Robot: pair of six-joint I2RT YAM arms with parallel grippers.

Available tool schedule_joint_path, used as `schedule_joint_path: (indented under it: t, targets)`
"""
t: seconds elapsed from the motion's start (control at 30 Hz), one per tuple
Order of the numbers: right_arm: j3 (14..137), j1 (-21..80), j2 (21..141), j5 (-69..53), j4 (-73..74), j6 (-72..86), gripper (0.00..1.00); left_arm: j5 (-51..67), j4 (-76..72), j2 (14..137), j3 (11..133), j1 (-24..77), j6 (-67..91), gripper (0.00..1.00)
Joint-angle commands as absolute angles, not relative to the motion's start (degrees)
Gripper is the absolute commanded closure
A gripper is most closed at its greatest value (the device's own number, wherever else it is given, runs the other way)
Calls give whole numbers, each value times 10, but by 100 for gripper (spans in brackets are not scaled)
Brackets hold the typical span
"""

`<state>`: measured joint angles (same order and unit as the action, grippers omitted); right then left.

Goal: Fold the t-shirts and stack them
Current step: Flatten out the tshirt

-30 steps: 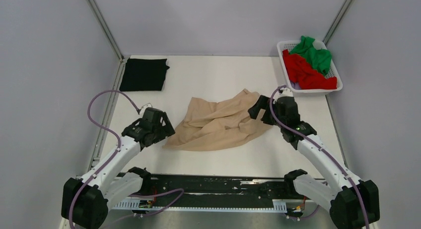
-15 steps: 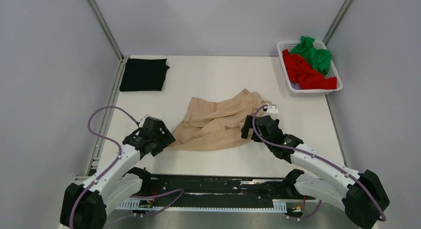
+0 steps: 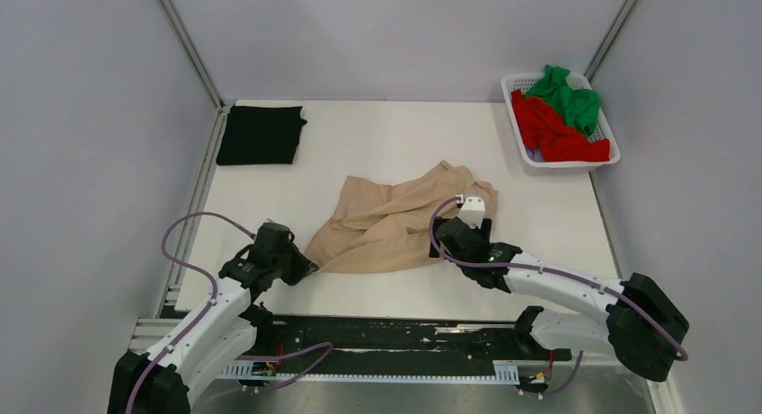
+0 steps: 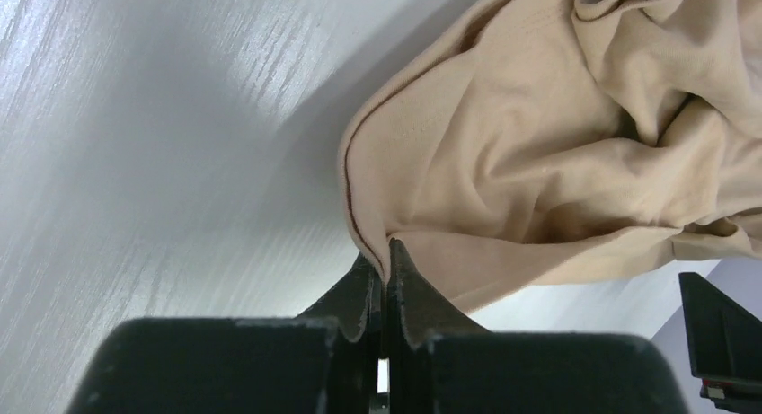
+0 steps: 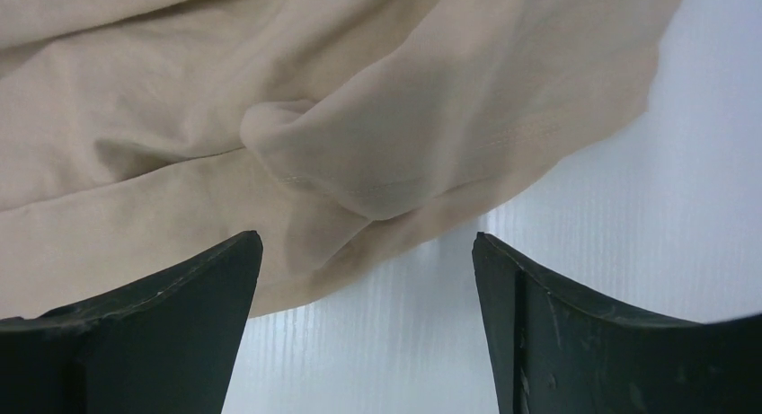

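Now: crumpled soft beige t-shirt [image 3: 395,224] pinched at one near corner, straddled at the other.

The beige t-shirt is laid in a rumpled heap at the middle of the white table [image 3: 386,136]. Its near left hem corner is clamped between the closed jaws of the left gripper [image 4: 386,254], as seen in the left wrist view. The right gripper [image 5: 367,243] is held low over the near right edge with its jaws wide apart; a rounded fold of cloth is seen between them, ungripped. A folded black cloth t-shirt [image 3: 261,134] is laid flat at the far left corner. A red cloth t-shirt [image 3: 553,131] and a green cloth t-shirt [image 3: 568,98] are bundled in a white plastic slatted basket [image 3: 562,165] at the far right, well apart from the beige one.
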<state>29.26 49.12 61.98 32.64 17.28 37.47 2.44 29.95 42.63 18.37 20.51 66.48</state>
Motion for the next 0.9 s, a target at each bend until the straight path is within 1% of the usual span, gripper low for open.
schedule_joint_path:
  t: [0.0, 0.07, 0.23, 0.37, 0.43, 0.5, 0.6, 0.7, 0.87]
  targets:
    - [354, 525, 686, 377, 162, 385, 15, 21, 273, 432, 211, 204, 653, 100]
    - [375, 535, 723, 388, 162, 391, 18, 12, 279, 431, 219, 204, 645, 100]
    - [420, 541, 807, 424, 169, 412, 21, 11, 276, 425, 216, 204, 639, 100]
    - [455, 541, 864, 476, 214, 442, 23, 6, 282, 423, 215, 204, 635, 100]
    - [466, 540, 879, 500, 245, 468, 27, 2, 286, 422, 215, 204, 635, 100]
    - [469, 538, 885, 515, 266, 484, 32, 2, 290, 419, 215, 204, 635, 100]
    - [464, 528, 881, 522, 289, 500, 37, -21, 298, 414, 218, 204, 635, 100]
    - [451, 519, 862, 523, 293, 503, 41, -35, 307, 410, 223, 204, 630, 100]
    - [428, 496, 820, 524, 294, 505, 53, -67, 325, 409, 234, 204, 624, 100]
